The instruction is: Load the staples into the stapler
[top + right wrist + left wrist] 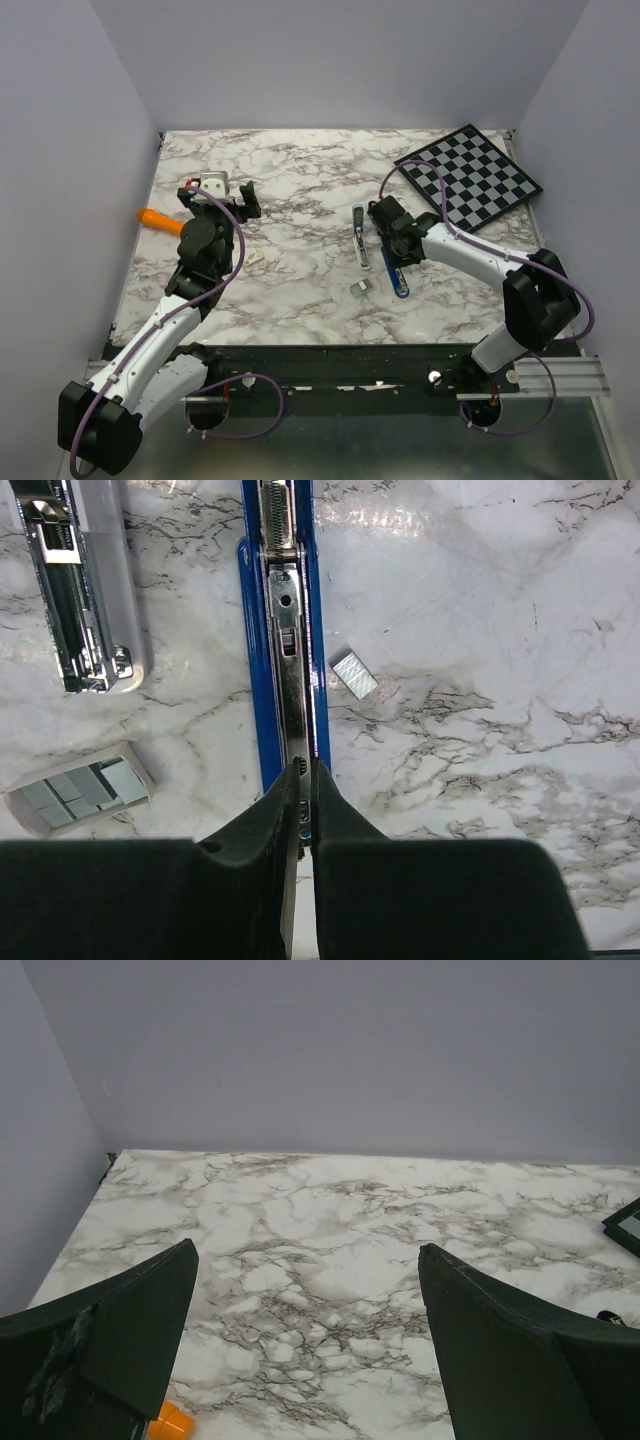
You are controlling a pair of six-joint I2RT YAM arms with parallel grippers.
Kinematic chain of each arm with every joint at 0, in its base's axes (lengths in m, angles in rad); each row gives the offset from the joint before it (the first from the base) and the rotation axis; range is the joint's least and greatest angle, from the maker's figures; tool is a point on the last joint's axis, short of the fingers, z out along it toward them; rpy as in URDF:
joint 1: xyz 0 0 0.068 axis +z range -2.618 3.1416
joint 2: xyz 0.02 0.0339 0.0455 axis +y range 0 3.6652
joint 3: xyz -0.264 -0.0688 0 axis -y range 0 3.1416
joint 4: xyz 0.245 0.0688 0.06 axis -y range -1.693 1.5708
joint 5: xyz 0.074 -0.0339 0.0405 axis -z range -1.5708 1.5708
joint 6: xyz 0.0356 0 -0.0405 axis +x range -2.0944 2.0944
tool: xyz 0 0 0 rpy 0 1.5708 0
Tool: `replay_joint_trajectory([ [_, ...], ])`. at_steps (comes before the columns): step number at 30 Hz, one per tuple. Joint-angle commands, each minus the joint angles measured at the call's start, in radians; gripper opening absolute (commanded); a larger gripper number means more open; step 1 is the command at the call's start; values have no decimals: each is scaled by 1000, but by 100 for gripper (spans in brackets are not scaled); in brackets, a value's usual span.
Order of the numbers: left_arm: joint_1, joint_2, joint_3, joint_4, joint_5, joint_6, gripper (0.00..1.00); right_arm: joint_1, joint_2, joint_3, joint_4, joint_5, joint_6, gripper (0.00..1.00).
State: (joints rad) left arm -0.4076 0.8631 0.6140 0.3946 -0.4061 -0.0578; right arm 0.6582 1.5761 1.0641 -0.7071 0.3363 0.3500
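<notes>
The stapler lies opened out. Its dark blue base (252,660) (398,280) with the silvery channel (288,650) runs straight up the right wrist view. A second, light stapler lies open to its left. My right gripper (304,770) (386,238) is shut to a thin slit on the near end of that channel. A small silvery block of staples (355,674) lies loose just right of the base. More staples sit in a small open box (80,790) (361,287). My left gripper (306,1280) (222,192) hangs wide open over bare marble, far left of the stapler.
An orange pen-like stick (160,220) (168,1423) lies at the left, beside the left gripper. A checkered board (470,178) sits at the back right corner. A small whitish piece (254,257) lies mid-table. Walls close the table on three sides.
</notes>
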Motion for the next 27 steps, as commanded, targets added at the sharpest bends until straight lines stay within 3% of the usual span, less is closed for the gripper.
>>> replay_joint_trajectory([
  [1, 3, -1, -7, 3, 27, -14, 99, -11, -19, -19, 31, 26, -17, 15],
  [7, 3, 1, -5, 3, 26, -14, 99, -66, -39, -32, 31, 17, 10, 17],
  [15, 3, 4, -7, 3, 33, -19, 99, -192, -16, -36, 49, -80, -19, 33],
  [27, 3, 4, -5, 1, 33, -17, 99, -197, 99, -12, 86, -140, -82, 43],
])
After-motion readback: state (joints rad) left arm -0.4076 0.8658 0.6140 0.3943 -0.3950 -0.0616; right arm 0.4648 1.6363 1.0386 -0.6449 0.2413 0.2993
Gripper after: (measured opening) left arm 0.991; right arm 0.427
